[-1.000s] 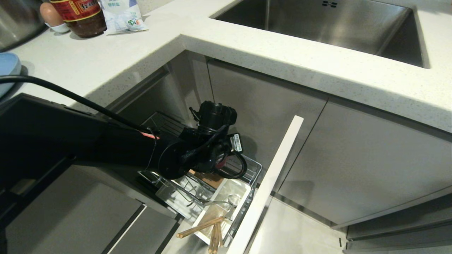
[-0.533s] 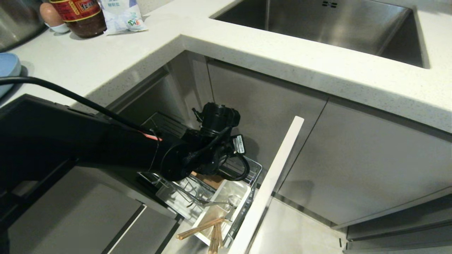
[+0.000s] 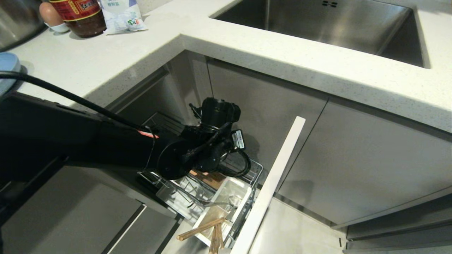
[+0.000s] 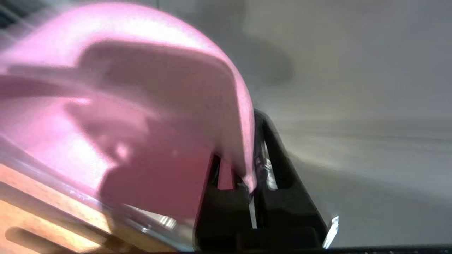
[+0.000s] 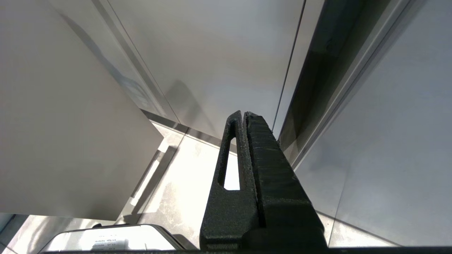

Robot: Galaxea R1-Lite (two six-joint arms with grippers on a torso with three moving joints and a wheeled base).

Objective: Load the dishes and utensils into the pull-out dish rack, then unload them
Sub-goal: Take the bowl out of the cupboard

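Note:
My left gripper (image 4: 247, 155) is shut on the rim of the pink bowl (image 4: 123, 106), which fills the left wrist view and tilts above the rack's wooden strip (image 4: 28, 218). In the head view my left arm (image 3: 197, 151) reaches down into the pull-out dish rack (image 3: 255, 170) and hides the bowl. Wooden chopsticks (image 3: 201, 228) and a silver spoon (image 3: 231, 201) lie in the white caddy (image 3: 243, 206). The light-blue plate (image 3: 7, 63) sits on the counter at the far left. My right gripper (image 5: 243, 114) is shut and empty, parked low beside the cabinet fronts.
The rack's white front panel (image 3: 272, 183) juts out on the right. The countertop (image 3: 247, 53) overhangs the drawer opening, with the steel sink (image 3: 317, 21) behind. A jar (image 3: 81, 14), an egg (image 3: 49, 14) and a bag (image 3: 122, 16) stand at the back left.
My left wrist has edged a little up over the rack. The utensils in the caddy have not moved.

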